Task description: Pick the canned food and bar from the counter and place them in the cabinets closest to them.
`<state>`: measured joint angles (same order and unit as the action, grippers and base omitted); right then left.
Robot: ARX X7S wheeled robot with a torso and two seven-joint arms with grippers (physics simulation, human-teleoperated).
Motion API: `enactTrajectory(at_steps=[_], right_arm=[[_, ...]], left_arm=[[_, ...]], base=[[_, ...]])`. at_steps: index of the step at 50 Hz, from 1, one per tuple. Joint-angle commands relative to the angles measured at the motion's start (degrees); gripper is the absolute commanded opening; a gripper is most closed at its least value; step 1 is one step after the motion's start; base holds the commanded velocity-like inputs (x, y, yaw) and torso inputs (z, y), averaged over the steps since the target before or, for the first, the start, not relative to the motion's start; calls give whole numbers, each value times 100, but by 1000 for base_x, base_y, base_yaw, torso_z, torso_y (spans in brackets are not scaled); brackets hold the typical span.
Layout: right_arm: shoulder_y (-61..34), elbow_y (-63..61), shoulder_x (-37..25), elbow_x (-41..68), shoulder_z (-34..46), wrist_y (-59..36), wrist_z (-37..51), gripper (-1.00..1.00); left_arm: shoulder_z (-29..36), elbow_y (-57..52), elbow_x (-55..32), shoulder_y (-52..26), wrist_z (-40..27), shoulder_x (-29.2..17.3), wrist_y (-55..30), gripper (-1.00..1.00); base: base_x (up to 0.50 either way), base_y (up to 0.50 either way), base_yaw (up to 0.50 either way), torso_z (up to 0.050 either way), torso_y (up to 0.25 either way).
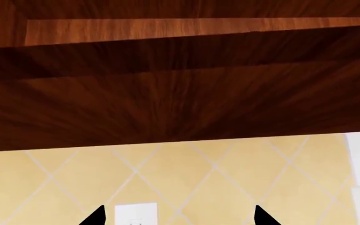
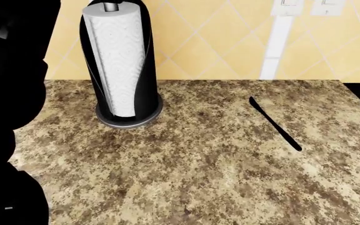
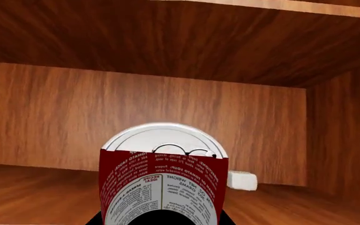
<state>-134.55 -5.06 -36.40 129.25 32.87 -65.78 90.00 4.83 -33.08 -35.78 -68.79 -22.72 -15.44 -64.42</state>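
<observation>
The canned food (image 3: 161, 183), red above white with a silver ring-pull lid, fills the lower middle of the right wrist view. My right gripper (image 3: 161, 221) is shut on it, with black fingers just showing on either side of its base. The can is inside a wooden cabinet (image 3: 105, 117); I cannot tell whether it touches the shelf. My left gripper (image 1: 180, 216) is open and empty, its two black fingertips (image 1: 95, 216) wide apart under a cabinet underside (image 1: 180, 93), facing the tiled wall. The bar is out of view. The speckled counter (image 2: 217, 173) shows in the head view.
A paper-towel roll (image 2: 117, 61) in a black holder stands at the counter's back left. A thin black knife-like strip (image 2: 273, 123) lies at the right. A small white block (image 3: 243, 180) sits at the cabinet's back. A wall outlet (image 1: 136, 214) faces the left gripper. My left arm (image 2: 11, 93) blocks the head view's left.
</observation>
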Motion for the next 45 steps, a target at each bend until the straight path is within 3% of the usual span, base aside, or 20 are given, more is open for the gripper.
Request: enactTrajectory(at_steps=[1,14,22,42,45], right_arm=[[-44,1721,839,-516,-592,-1124,-1,-100],[-44,3225,1766,-1788,-1821,-2397,-1,-100],[-44,3611,1875,-1714,-1435,-2420,-1,-100],[-44,4691,1780,-1894,-1314,-2420,-13,-100],[-44,4809,1744,-2203,-1235,-2420,-334,-100]], left_arm=[[-23,-52,-65,-52,-58,-25,-71,100],[-59,-102,-137,-77,-115,-52,-132,100],[-87,-118,-179,-73,-145,-62,-141,100],[-83,-86,-205,20,-140,-139,-30,100],[-88,-87,-217,18,-146,-147,-31,100]], base=[[0,0,0,0,0],[0,0,0,0,1],[0,0,0,0,0],[1,0,0,0,0],[4,0,0,0,0]])
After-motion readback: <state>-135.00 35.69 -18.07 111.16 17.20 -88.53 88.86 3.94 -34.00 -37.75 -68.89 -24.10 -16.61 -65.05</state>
